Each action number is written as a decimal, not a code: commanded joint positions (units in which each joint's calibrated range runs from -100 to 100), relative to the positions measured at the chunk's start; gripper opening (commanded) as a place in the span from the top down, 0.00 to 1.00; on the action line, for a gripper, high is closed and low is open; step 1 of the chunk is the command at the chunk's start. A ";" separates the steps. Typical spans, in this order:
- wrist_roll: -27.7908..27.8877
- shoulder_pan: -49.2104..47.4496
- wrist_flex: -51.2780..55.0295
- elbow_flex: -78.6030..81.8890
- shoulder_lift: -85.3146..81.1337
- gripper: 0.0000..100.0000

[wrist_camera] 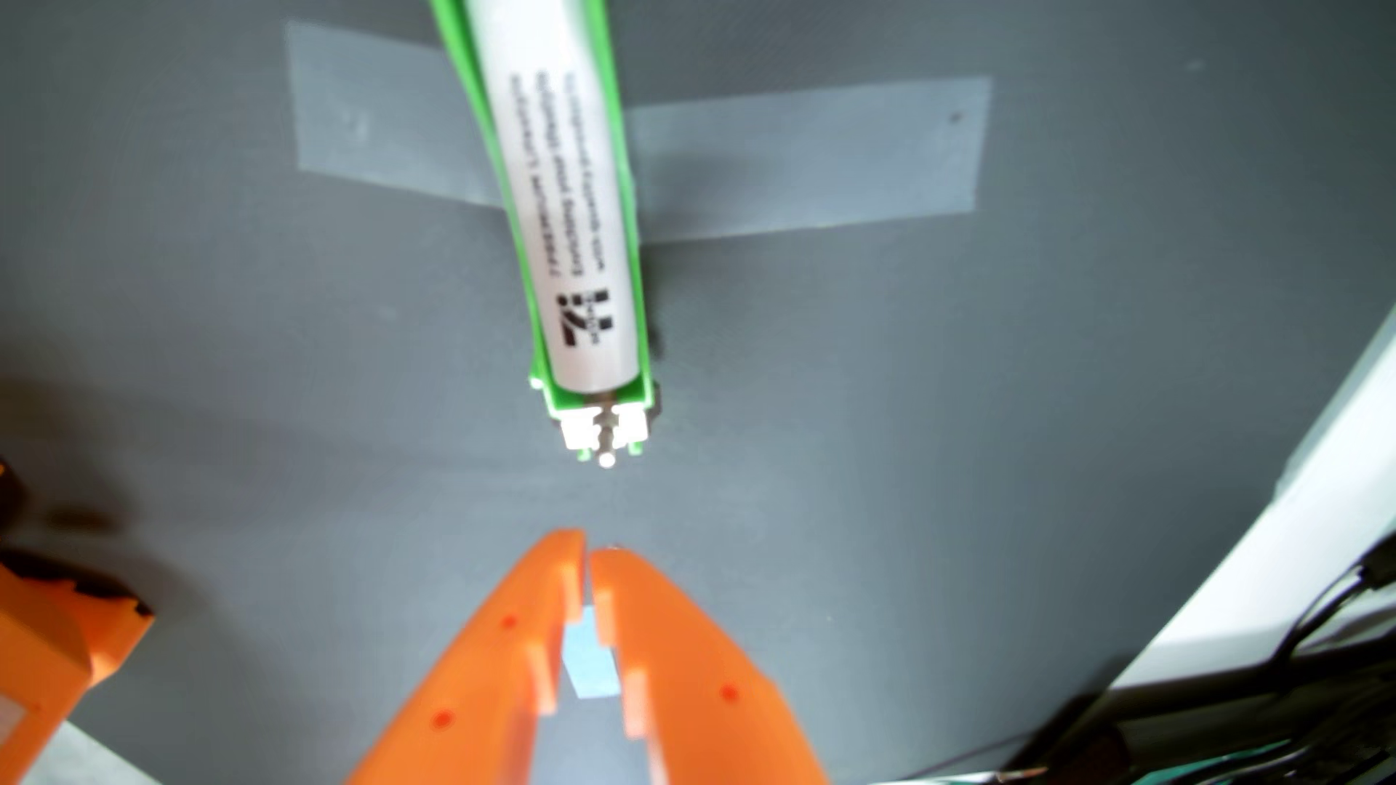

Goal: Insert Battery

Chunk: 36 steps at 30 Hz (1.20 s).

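In the wrist view the battery (563,204) is lying in the green holder (633,332), which is taped (816,162) to the grey surface (982,392) at far centre. The orange tool (588,549) is hovering near, tips pressed together and gripping nothing, clear of the holder's metal contact (606,441).

My gripper (588,555) — bright orange plastic, two tapered jaws with stepped inner edges — shows small red dots.

one white battery (578,204), one green holder (633,249), one strip of tape (808,162), one orange end effector (588,551)
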 commanded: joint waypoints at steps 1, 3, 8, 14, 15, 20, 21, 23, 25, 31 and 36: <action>0.21 0.54 -2.67 1.43 -1.65 0.98; 0.21 1.37 -3.17 2.06 -1.65 0.98; 1.70 5.03 -3.60 3.59 -1.56 0.98; 1.91 4.68 -5.46 6.02 -1.56 0.98; 1.86 4.68 -6.56 6.92 -1.56 0.98; 1.96 4.56 -9.44 9.26 -1.56 0.98; 2.01 4.56 -9.61 9.62 -1.56 0.98; 2.01 4.56 -9.86 10.70 -1.56 0.98; 2.01 4.56 -9.95 11.15 -1.56 0.98; 2.01 5.62 -10.96 14.57 0.02 0.98; 2.01 5.62 -12.91 14.57 1.69 0.98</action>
